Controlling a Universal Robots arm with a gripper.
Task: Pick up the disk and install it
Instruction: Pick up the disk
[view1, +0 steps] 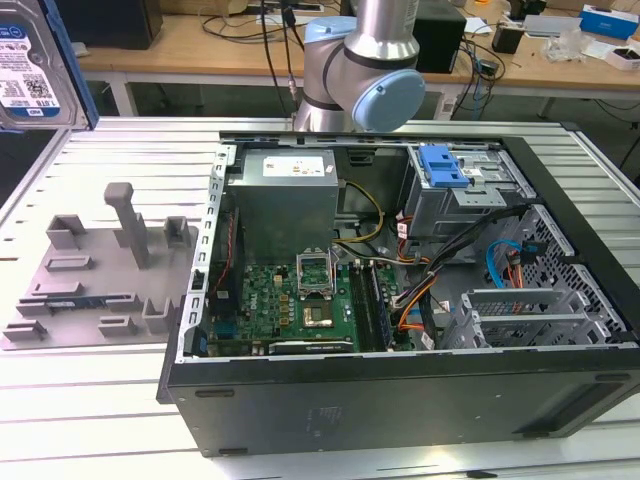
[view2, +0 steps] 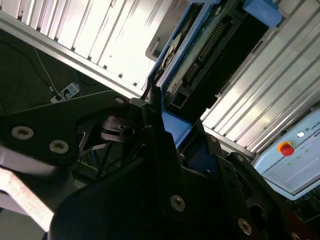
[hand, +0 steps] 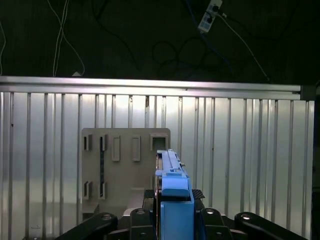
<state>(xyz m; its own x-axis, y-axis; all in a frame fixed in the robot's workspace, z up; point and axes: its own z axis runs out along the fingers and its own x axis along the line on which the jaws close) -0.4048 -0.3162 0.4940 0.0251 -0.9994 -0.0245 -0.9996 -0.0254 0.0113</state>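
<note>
In the exterior view the disk (view1: 30, 60) hangs in the air at the exterior view's left edge, off the grey holder (view1: 100, 270) and well apart from the open computer case (view1: 400, 390) — it is not in the case. In the second wrist view the gripper (view2: 167, 125) is clamped on one end of the disk (view2: 210, 45). In the first wrist view the disk (hand: 172, 172) stands on edge between the jaws, over the holder (hand: 125, 165). I judge the picking up is done — the installing is not
</note>
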